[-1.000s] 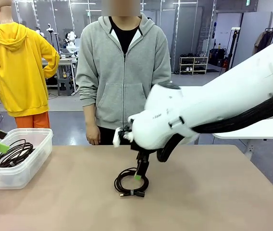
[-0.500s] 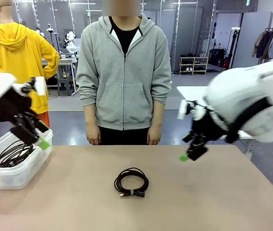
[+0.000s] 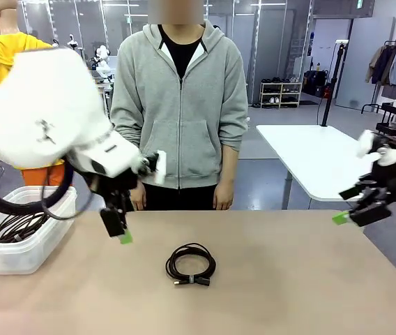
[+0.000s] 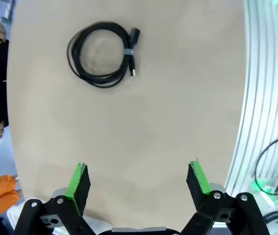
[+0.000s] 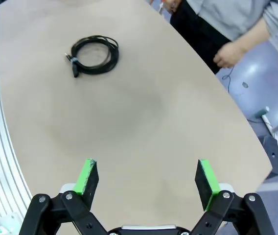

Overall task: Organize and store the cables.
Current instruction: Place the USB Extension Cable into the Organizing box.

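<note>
Cables: goal is stowing them in bin (image 3: 27, 252).
Worktop (image 3: 288, 279): carries everything.
Bin: at left edge, one coil (image 3: 18, 225) inside, likely stored.
Loose coil (image 3: 191, 264): mid-worktop, tie on, apart from both hands.
Left hand (image 3: 116, 227): wide, empty, near bin.
Right hand (image 3: 355, 211): wide, empty, off right edge.
Left wrist view shows plug ends and tie.

Bare table (image 3: 309, 279) surrounds the coiled cable (image 3: 191, 264) on every side; the bin (image 3: 27, 244) stands well left.
</note>
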